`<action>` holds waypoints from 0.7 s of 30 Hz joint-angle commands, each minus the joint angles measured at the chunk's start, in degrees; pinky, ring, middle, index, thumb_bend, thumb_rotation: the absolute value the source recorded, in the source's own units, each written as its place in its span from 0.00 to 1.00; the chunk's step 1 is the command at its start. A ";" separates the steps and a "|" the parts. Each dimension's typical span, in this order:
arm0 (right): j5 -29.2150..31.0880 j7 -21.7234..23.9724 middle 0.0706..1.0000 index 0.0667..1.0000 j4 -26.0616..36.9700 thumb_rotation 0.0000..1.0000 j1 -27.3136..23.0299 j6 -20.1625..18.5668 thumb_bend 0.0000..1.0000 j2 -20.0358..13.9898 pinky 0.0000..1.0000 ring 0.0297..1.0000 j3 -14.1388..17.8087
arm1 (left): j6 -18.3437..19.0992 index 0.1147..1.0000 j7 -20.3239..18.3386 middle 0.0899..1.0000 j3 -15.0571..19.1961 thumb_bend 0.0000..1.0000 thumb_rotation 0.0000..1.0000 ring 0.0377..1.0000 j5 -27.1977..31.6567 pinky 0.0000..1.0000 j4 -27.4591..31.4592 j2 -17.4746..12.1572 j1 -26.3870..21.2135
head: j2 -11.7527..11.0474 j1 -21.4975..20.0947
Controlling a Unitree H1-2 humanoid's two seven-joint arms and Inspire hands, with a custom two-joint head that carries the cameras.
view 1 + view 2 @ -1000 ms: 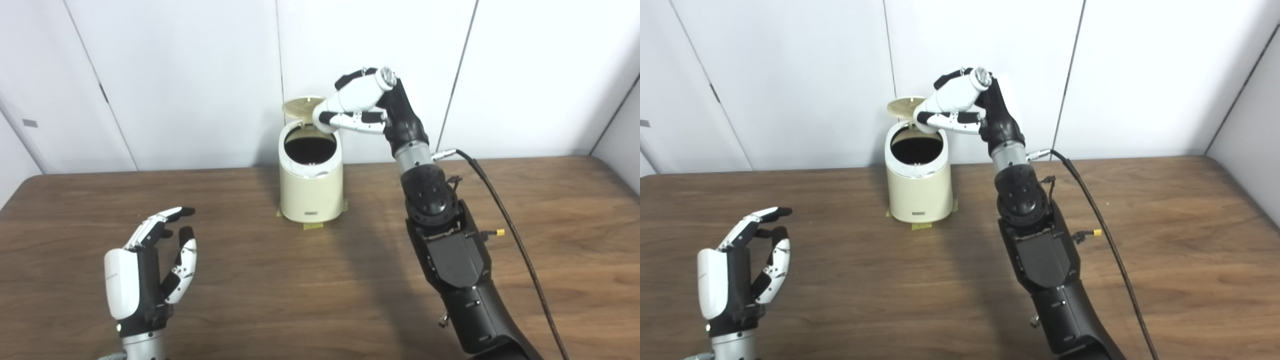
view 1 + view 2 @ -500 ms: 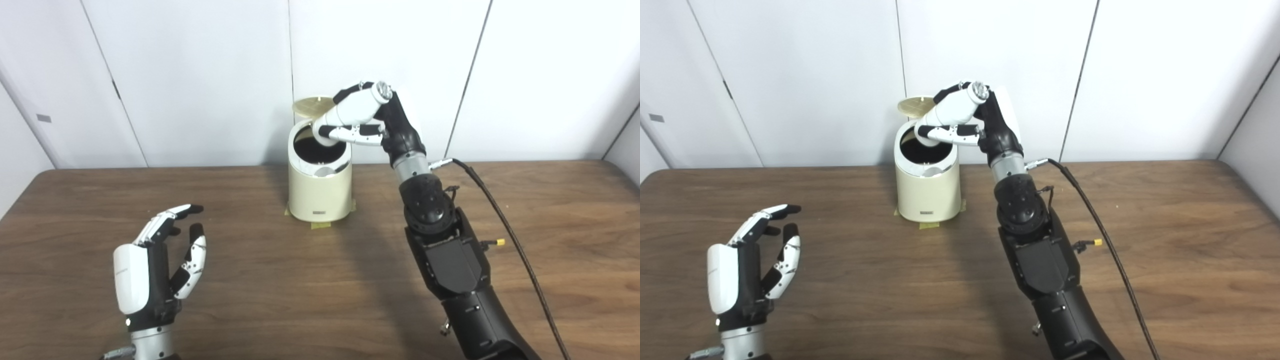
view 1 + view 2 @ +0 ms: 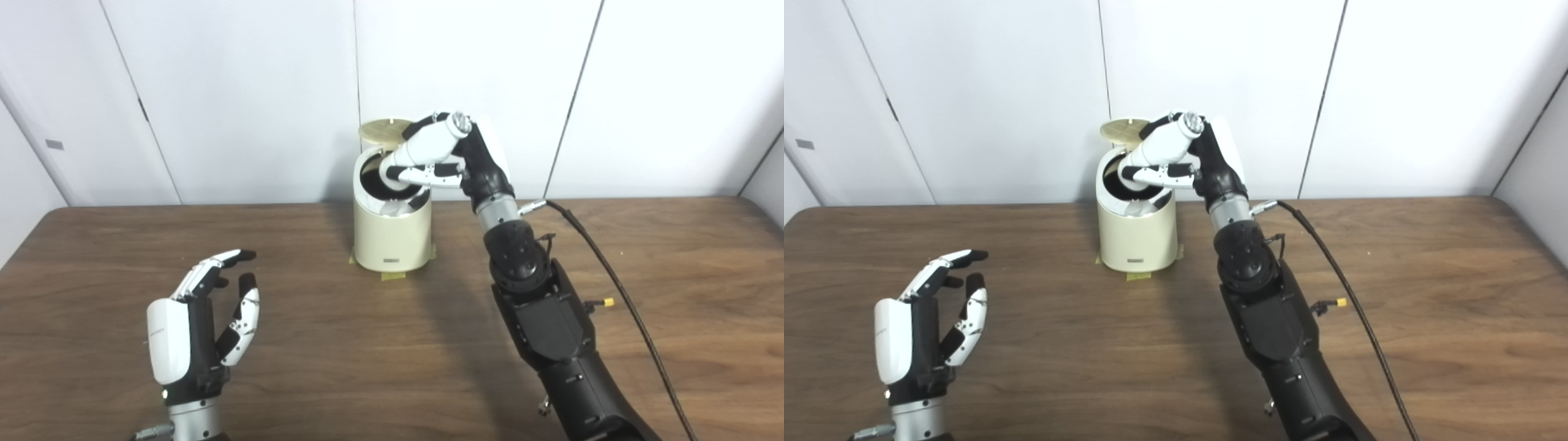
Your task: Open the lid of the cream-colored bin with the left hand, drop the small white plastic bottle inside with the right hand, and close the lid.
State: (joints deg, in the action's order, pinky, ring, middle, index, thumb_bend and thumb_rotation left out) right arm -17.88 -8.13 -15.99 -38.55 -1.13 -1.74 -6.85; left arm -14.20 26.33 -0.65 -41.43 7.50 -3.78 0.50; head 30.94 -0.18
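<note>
Dark brown wood-grain surface fills the lower two-thirds of the frame, white wall panels behind it. Right arm, black-cased, rises from the bottom right toward centre top, with a black cable trailing beside it. Cream-colored bin stands centre frame, near the surface's far edge: squat cylinder, slightly tapered, small label low on its front, yellowish tape tabs under its base. Lid is hinged up at the back, a ribbed cream disc tilted over the rear rim; dark interior visible. Left hand sits lower left, upright above the surface, fingers spread and slightly curled, holding nothing, well apart from the bin. Right hand is at the bin mouth, fingers curled around the small white plastic bottle. Bottle is tilted, metallic-looking end up and right, its lower end dipping into the opening. A pale patch shows inside the front rim; cannot tell what it is.
</note>
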 commanded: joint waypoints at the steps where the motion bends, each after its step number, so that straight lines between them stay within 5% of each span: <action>1: -1.46 -1.32 0.45 0.45 0.55 0.00 -2.99 4.01 0.52 -0.27 0.37 0.43 -0.42 | -0.18 0.63 0.94 0.67 -1.45 0.20 0.65 0.68 0.31 0.57 -0.96 2.57 -0.63 | 0.05 -0.04; 21: -8.49 -9.71 0.45 0.47 -7.69 0.00 -4.39 15.58 0.52 0.18 0.37 0.42 -2.25 | -0.69 0.63 1.40 0.66 -1.81 0.21 0.67 0.68 0.39 0.56 -1.34 2.50 -0.48 | -0.26 0.03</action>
State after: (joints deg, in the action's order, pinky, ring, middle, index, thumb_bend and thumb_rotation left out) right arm -25.79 -16.01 -24.87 -39.06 11.40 -1.77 -9.12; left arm -14.14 26.46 -1.23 -41.35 7.48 -3.50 0.51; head 30.67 -0.09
